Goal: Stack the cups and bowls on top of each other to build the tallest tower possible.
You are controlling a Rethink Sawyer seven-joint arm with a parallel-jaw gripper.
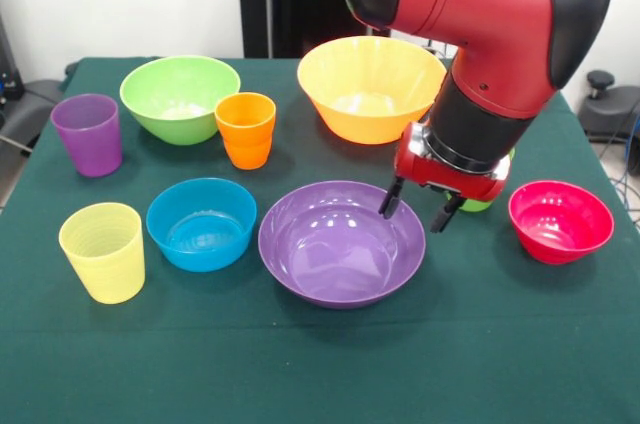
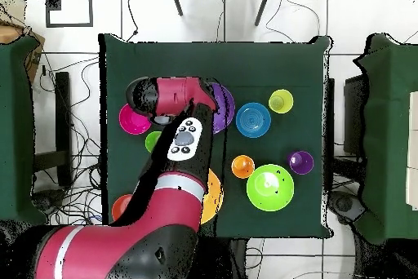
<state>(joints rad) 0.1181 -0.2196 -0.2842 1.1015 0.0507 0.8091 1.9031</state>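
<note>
A dark green cloth covers the table (image 1: 520, 344), and nothing is stacked yet — every piece stands alone. The gripper (image 1: 420, 212) hangs with its fingers spread and empty over the right rim of the wide purple bowl (image 1: 335, 244). Behind it sits the large orange-yellow bowl (image 1: 365, 84), farther left the light green bowl (image 1: 178, 96). The blue bowl (image 1: 202, 222) lies left of the purple one, the pink-red bowl (image 1: 560, 221) right of the gripper. The purple cup (image 1: 88, 134), pale yellow cup (image 1: 102, 250) and orange cup (image 1: 246, 129) stand well left — the green cup (image 1: 480, 205) peeks out just behind the gripper.
</note>
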